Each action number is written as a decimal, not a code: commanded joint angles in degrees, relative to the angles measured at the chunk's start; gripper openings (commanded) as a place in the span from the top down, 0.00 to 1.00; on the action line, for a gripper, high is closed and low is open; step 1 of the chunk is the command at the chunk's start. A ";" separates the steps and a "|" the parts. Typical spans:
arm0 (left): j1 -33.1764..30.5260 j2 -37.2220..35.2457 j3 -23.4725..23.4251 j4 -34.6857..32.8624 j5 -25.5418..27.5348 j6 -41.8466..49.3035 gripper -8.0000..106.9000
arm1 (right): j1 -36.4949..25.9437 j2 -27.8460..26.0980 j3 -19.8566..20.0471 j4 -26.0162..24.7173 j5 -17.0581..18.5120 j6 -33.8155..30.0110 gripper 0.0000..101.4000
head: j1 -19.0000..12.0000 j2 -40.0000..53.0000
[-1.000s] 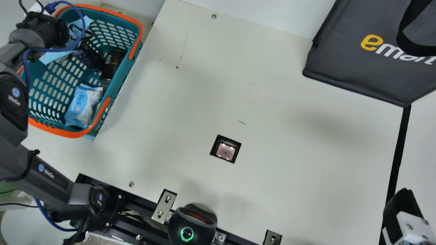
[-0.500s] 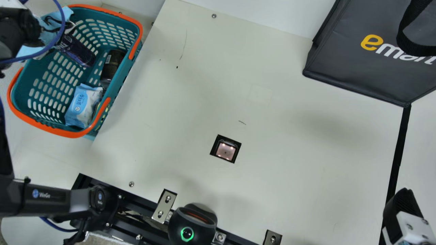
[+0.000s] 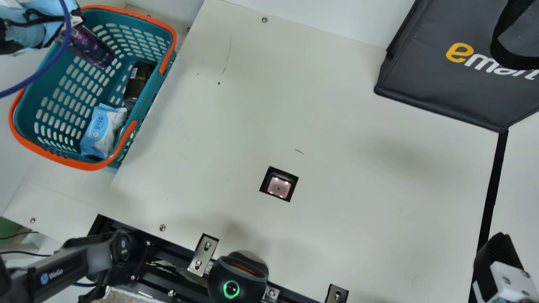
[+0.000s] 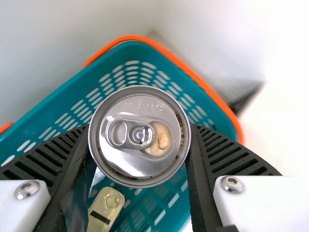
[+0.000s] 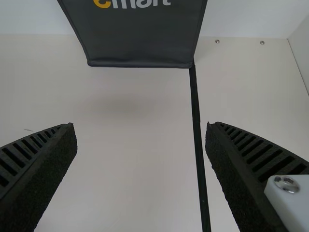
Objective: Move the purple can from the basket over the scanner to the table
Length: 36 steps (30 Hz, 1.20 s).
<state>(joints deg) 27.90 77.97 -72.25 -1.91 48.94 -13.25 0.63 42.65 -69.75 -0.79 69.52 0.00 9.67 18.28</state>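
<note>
1. Since the earlier frame, your purple can point(image 3: 90, 48) sits higher in the main view, shifted toward the top edge, and your left arm point(image 3: 59, 269) takes a new pose, its link dipping toward the bottom left corner.
2. Your left end effector point(image 3: 76, 20) is holding the purple can; in the left wrist view the ribbed fingers point(image 4: 43, 159) press on opposite sides of it, with the pull-tab end facing the camera.
3. You have the can slanted over the basket point(image 3: 84, 165) in the main view; whether its lower end touches the basket, you cannot tell.
4. Inside the basket you see a dark can point(image 3: 137, 82) and, near it, a wipes pack point(image 3: 99, 130). Your left wrist view also shows a gold tin point(image 4: 105, 208) in there.
5. Your right end effector point(image 3: 499, 250) stands wide, with nothing between its fingers, above the counter point(image 3: 358, 202) near the black strip point(image 3: 490, 189).
6. Your scanner point(image 3: 278, 186) lies in the counter, well apart from the can, its lights on. Near the far right corner stands a dark bag point(image 3: 421, 75).
</note>
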 commanded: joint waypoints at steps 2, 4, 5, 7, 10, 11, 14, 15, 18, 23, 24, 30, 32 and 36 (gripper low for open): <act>-1.26 -3.63 -0.75 -3.92 2.76 10.13 1.00 | 0.00 0.00 0.00 0.00 0.00 0.00 0.06 | -1.75 0.14; -2.33 -5.34 -1.29 -5.62 4.28 12.86 1.00 | 0.00 0.00 0.00 0.00 0.00 0.00 0.06 | -1.75 0.14; -2.95 -6.13 -1.54 -6.40 5.06 14.06 1.00 | 0.00 0.00 0.00 0.00 0.00 0.00 0.06 | -1.75 0.14; -4.24 -7.57 -1.98 -7.59 6.49 15.98 1.00 | 0.00 0.00 0.00 0.00 0.00 0.00 0.06 | -1.75 0.14; -6.61 -9.35 -2.53 -8.76 8.57 17.84 1.00 | 0.00 0.00 0.00 0.00 0.00 0.00 0.06 | -1.75 0.14; -7.54 -9.85 -2.68 -8.95 9.21 18.18 1.00 | 0.00 0.00 0.00 0.00 0.00 0.00 0.06 | -1.75 0.14; -10.75 -11.09 -3.04 -9.10 11.04 18.39 1.00 | 0.00 0.00 0.00 0.00 0.00 0.00 0.06 | -1.75 0.14; -12.02 -11.46 -3.13 -8.92 11.57 18.18 1.00 | 0.00 0.00 0.00 0.00 0.00 0.00 0.06 | -1.75 0.14; -16.23 -12.37 -3.33 -7.97 13.00 16.95 1.00 | 0.00 0.00 0.00 0.00 -0.05 0.00 0.06 | -1.75 0.14; -24.24 -13.46 -3.55 -5.59 15.17 13.40 1.00 | 0.00 0.00 0.00 0.00 -0.05 0.00 0.06 | -1.75 0.14; -25.99 -13.65 -3.58 -4.97 15.51 12.48 1.00 | 0.00 0.00 0.00 0.00 -0.05 0.00 0.06 | -1.75 0.14; -37.15 -14.68 -3.37 -0.48 17.19 5.94 1.00 | 0.00 0.00 0.00 0.00 -0.05 0.00 0.06 | -1.75 0.14; -40.95 -14.93 -3.14 1.29 17.64 3.40 1.00 | 0.00 0.00 0.00 0.00 -0.05 0.00 0.06 | -1.75 0.14; -48.72 -15.23 -2.46 4.90 18.58 -2.13 1.00 | 0.00 0.00 0.00 0.00 -0.05 0.00 0.06 | -1.75 0.14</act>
<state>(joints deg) -14.89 62.83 -74.82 1.35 67.40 -12.32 0.63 42.65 -69.75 -0.79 69.47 0.00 9.58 18.28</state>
